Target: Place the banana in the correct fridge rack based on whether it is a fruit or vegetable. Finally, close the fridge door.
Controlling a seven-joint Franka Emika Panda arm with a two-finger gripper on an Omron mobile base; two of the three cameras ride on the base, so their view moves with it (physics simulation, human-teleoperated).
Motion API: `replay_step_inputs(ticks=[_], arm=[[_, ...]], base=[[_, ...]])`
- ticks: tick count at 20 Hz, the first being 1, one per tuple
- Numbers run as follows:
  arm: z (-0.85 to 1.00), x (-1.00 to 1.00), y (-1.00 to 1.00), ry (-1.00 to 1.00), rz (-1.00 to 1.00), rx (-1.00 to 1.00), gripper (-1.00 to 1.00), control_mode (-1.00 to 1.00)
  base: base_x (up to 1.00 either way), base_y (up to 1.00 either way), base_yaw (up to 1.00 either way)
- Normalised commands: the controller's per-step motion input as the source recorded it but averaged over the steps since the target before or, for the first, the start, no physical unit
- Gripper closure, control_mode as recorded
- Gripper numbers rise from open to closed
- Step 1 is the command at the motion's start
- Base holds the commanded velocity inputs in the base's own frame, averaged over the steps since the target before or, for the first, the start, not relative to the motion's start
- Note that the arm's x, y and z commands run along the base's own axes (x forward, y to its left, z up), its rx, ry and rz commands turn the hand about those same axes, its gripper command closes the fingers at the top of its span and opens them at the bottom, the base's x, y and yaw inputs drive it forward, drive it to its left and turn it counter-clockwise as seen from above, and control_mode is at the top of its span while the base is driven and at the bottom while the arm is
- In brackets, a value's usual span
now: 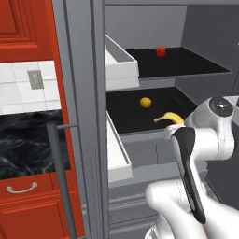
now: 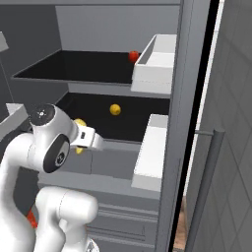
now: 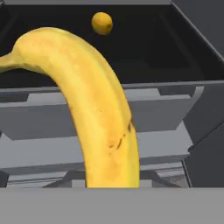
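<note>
One open fridge [image 1: 140, 163] stands before one white arm [image 1: 200, 140], with two black shelves inside it. The upper one is the fridge rack [image 1: 186, 65], carrying one small red round fruit [image 1: 161, 51] toward its back. The lower shelf [image 1: 135, 116], directly beneath the fridge rack, carries one small round yellow fruit [image 1: 145, 102] near its middle. Two white door bins [image 1: 120, 63] hang on each open door, one level with the fridge rack and one below it. One banana [image 3: 94, 109] is pinched in the end effector [image 2: 81, 140], whose fingers are pressed together on its lower end; it hangs at the front edge of the lower shelf, below the fridge rack, its stem end reaching in toward the yellow fruit
</note>
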Motion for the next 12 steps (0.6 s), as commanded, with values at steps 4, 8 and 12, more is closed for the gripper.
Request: replay_step_inputs(ticks=[4,8,12], arm=[[1.00,-0.89,-0.02,-0.59,0.14,-0.04,1.00,-1.00],[1.00,-0.62,0.00,-0.44,0.11,-0.07,1.00,-1.00],[1.00,-0.02,0.00,-0.08,0.02,-0.02,1.00,-1.00]], base=[[0.00,0.00,0.00],[0.00,0.00,0.00],[0.00,0.00,0.00]])
